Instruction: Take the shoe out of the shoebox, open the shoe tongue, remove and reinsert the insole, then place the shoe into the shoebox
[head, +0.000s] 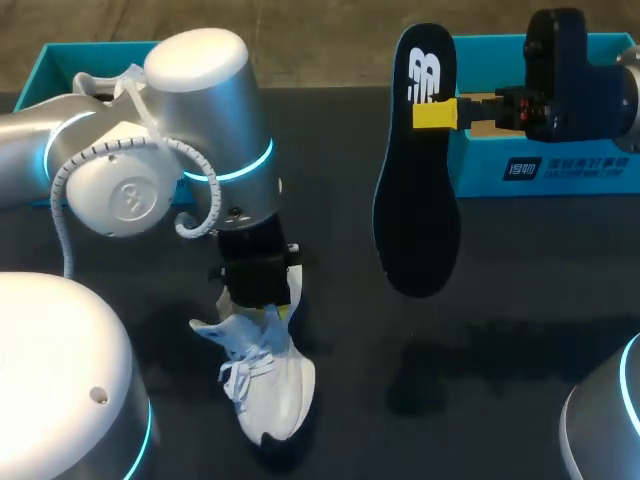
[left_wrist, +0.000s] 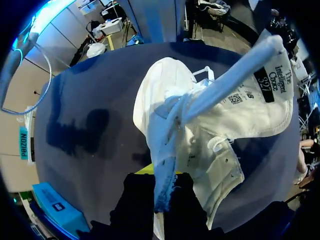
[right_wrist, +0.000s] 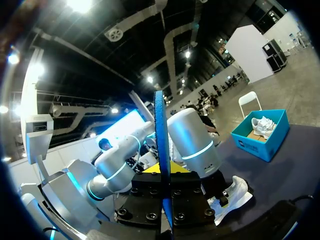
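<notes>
one shoe (head: 100, 85) sits in the shoebox (head: 52, 62); right end effector (head: 437, 113) grips the insole (head: 415, 210), left end effector (left_wrist: 161, 182) the tongue (left_wrist: 270, 80).

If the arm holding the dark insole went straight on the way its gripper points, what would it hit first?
Probably the silver elbow of the other arm: the right gripper, shut on the insole, points straight at it in its wrist view. Depth is hard to judge.
</notes>
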